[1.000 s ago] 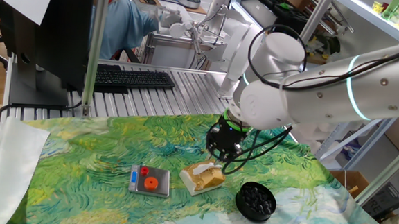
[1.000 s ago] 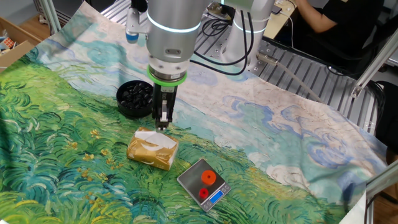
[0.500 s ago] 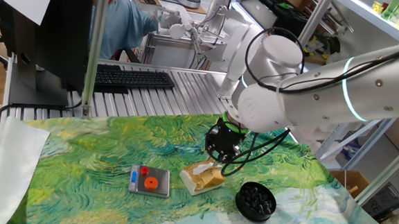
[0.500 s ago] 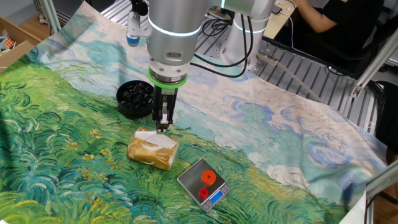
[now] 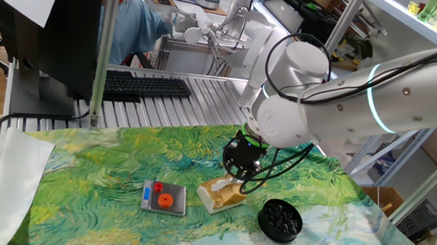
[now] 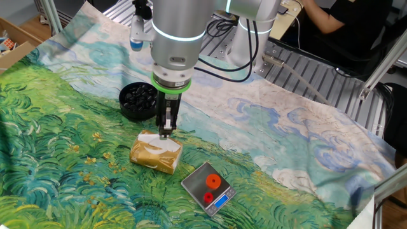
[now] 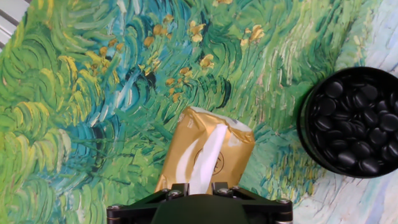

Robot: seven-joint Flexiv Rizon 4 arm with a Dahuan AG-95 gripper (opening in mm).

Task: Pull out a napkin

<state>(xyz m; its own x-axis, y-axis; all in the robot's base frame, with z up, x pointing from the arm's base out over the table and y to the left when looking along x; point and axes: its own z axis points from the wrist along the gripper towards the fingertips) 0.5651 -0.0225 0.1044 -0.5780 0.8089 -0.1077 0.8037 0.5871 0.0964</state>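
The tan tissue pack (image 5: pixel 222 193) lies on the painted cloth, and it also shows in the other fixed view (image 6: pixel 156 152) and in the hand view (image 7: pixel 214 155). A white napkin (image 7: pixel 206 155) sticks up out of its top slot as a narrow tuft (image 6: pixel 166 145). My gripper (image 6: pixel 166 130) points straight down over the pack, with its tips at the tuft. In the hand view the gripper (image 7: pixel 200 188) stands with one finger on each side of the napkin, a small gap between the fingers, and the napkin running up between them. The jaws are mostly closed.
A black round tub of dark beads (image 6: pixel 138 100) stands close behind the pack and shows in the hand view (image 7: pixel 351 121). A small grey scale with a red disc (image 6: pixel 209 184) lies in front of the pack. A large white stiff sheet (image 5: pixel 18 172) lies at the table's left edge.
My gripper has come down a little onto the napkin tuft. The pack, the tub and the scale have not moved.
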